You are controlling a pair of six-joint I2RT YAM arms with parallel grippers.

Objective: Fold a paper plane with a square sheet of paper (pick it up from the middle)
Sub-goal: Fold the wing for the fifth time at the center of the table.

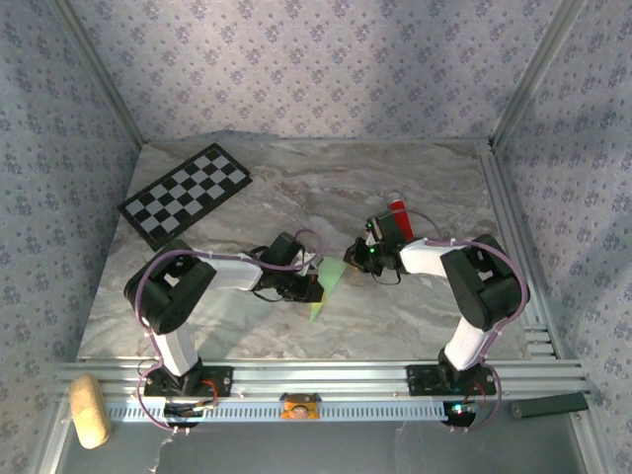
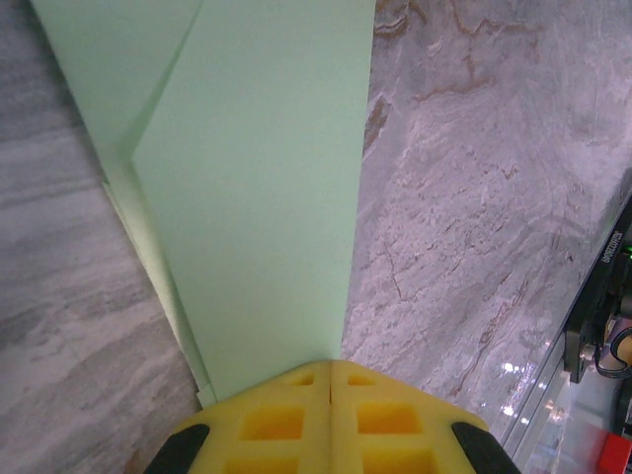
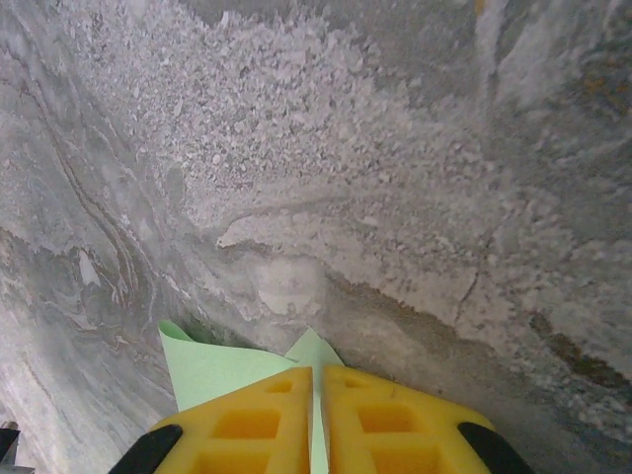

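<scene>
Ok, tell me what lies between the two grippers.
In the top external view, the folded green paper spans the gap. The left gripper is shut on one side of it and the right gripper is part open around the other.

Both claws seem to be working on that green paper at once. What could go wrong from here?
Tearing: the left gripper is shut on the thin green paper; if the right gripper shuts on it too, a pull apart or a twist might rip or crumple it.
Slipping: its layered folds could slide out of line if the grip loosens.
Knocking: the red tube lies close by the right arm on the table; a swing might roll it.
</scene>
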